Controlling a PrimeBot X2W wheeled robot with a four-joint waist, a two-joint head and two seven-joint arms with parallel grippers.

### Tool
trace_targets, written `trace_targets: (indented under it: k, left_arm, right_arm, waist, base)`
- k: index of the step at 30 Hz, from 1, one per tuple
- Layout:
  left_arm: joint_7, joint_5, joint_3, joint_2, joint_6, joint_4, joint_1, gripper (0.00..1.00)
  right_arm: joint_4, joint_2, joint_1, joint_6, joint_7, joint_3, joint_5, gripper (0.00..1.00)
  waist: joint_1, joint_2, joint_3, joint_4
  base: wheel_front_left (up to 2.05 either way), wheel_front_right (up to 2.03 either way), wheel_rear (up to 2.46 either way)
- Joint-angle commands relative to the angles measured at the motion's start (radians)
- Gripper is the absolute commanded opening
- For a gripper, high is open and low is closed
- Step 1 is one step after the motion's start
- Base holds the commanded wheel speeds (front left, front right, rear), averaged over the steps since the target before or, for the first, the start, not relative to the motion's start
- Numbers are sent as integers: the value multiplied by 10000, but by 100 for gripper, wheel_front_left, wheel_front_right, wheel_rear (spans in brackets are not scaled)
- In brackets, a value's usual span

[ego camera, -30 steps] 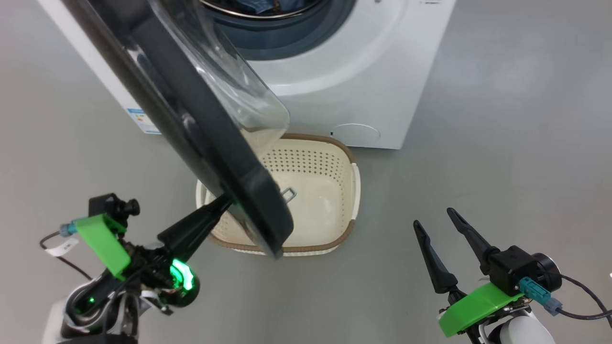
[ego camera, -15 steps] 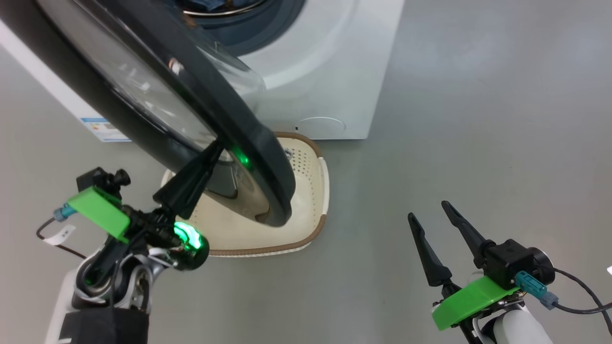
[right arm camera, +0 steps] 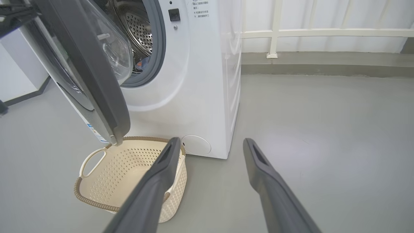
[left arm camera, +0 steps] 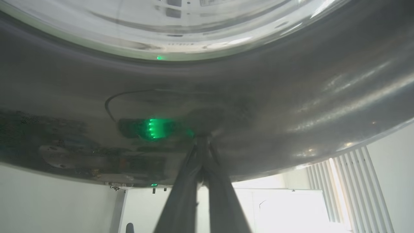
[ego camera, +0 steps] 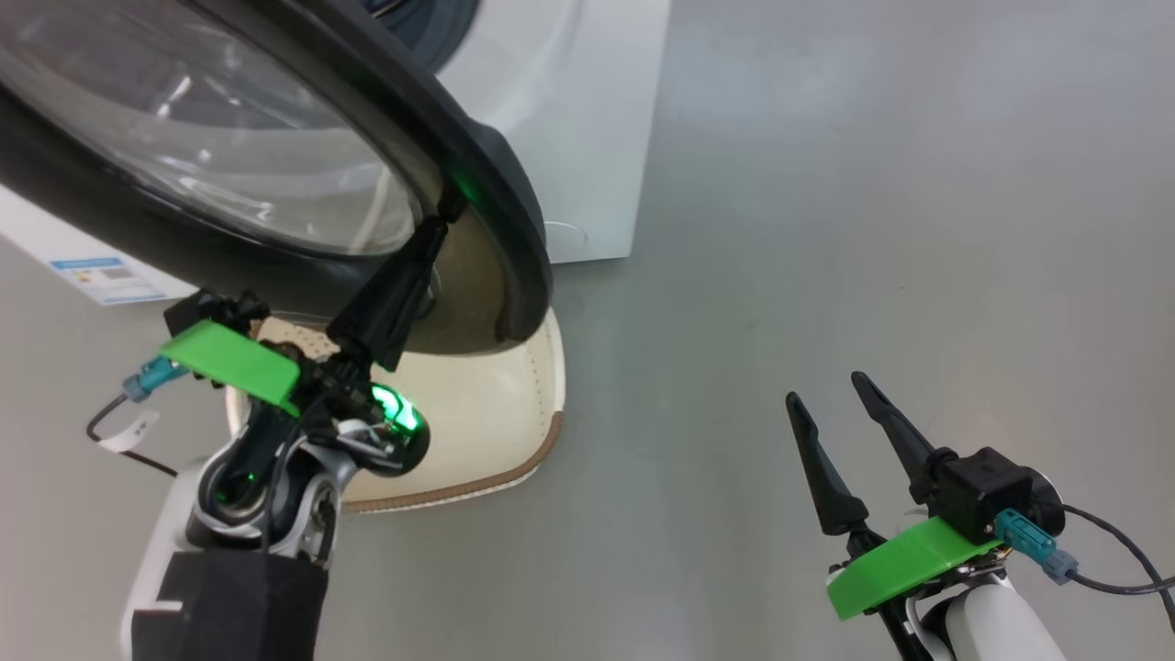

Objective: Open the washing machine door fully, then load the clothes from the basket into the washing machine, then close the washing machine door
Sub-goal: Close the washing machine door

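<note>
Print on the washing machine (right arm camera: pixel 207 81) and its blue label (ego camera: pixel 103 278) is illegible.

floor (right arm camera: pixel 323 129): smooth grey | railing (right arm camera: pixel 323 32): white, at back | vertical blinds (left arm camera: pixel 355 181): brightly backlit

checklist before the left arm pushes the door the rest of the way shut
1. Basket emptied: ok. The basket holds no garments in the right wrist view.
2. Clothes clear of the opening: cannot tell. A bit of the clothes shows low in the drum, close to the grey ring.
3. Pushing contact: ok. The left gripper is shut, its tips against the black rim of the washing machine door.
4. Other arm out of the swing: ok. The right gripper is open over bare floor, off to the right.
5. Door closed: not ok. It stands ajar from the washing machine.
</note>
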Motion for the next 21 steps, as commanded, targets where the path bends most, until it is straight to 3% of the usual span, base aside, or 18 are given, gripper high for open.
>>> trace_targets:
  k: [1, 10, 21]
  left_arm:
    - [-182, 107, 156, 166, -70, -145, -391, 0]
    - [-628, 25, -151, 166, -70, 75, -473, 0]
    - [50, 486, 332, 166, -71, -588, 657, 0]
  right_arm:
    - [-219, 42, -120, 16, -129, 193, 27, 100]
    - [-180, 103, -93, 16, -129, 95, 20, 100]
    - [-608, 173, 163, 16, -129, -119, 485, 100]
  waist:
    - [0, -1, 8, -155]
    - [0, -1, -81, -302]
    - [0, -1, -685, -255]
  base:
    - [0, 0, 0]
    - [0, 0, 0]
    - [0, 0, 0]
